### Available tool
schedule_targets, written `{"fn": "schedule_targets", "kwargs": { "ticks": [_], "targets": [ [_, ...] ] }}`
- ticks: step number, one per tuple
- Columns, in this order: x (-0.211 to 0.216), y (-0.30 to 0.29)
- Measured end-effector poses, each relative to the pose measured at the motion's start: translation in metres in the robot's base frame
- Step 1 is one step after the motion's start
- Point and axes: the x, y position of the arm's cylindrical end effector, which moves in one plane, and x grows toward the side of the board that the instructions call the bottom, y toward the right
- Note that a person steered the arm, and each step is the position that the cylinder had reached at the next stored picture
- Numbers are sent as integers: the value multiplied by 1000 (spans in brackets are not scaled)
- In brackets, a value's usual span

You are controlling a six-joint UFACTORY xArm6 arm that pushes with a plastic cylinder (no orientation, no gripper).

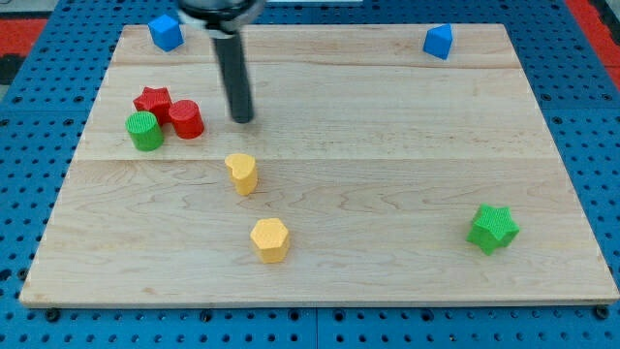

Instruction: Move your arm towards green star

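Note:
The green star (493, 229) lies near the board's right edge, toward the view's bottom right. My tip (242, 119) is the lower end of the dark rod, in the upper left part of the board. It stands far to the left of the green star and above it in the view. The tip is just right of the red cylinder (186, 119) and above the yellow heart (242, 174), touching neither.
A red star (152, 100) and a green cylinder (145, 131) sit beside the red cylinder at the left. A yellow hexagon (269, 239) lies lower centre-left. Blue blocks sit at the top left (166, 32) and top right (438, 41). The wooden board (387, 145) rests on a blue pegboard.

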Motion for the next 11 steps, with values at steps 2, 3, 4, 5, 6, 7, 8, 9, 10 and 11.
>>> {"fn": "schedule_targets", "kwargs": {
  "ticks": [2, 3, 4, 5, 6, 7, 8, 9, 10, 11],
  "targets": [
    [60, 209],
    [60, 211],
    [60, 213],
    [60, 213],
    [58, 242],
    [43, 297],
    [76, 381],
    [108, 391],
    [145, 389],
    [147, 360]
  ]
}}
